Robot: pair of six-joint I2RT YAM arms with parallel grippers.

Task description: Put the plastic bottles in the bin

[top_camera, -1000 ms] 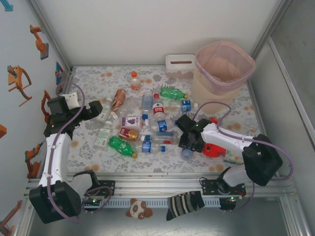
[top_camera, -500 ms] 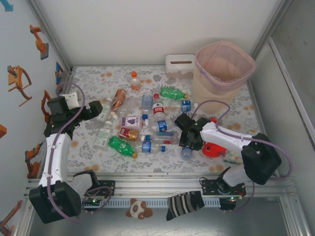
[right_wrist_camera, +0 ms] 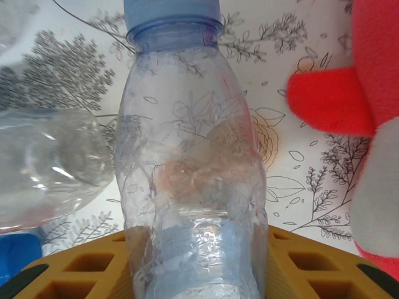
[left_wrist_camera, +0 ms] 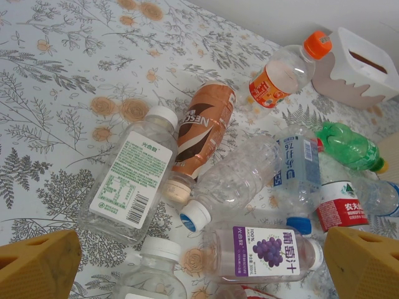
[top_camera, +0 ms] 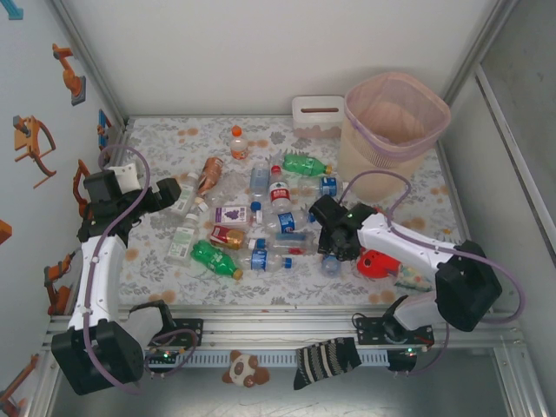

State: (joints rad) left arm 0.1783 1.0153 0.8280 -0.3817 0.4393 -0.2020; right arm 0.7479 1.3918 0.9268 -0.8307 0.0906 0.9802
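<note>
Floral worktop is crowded: your right jaws pinch the blue-capped bottle, so lift straight up, clear of the red plush; left jaws stand wide.

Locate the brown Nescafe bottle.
Top view: the brown Nescafe bottle lies left of centre, nearer the arms than the orange-capped bottle. Left wrist view: it lies alongside the green-labelled white-capped bottle, on that bottle's right.
</note>
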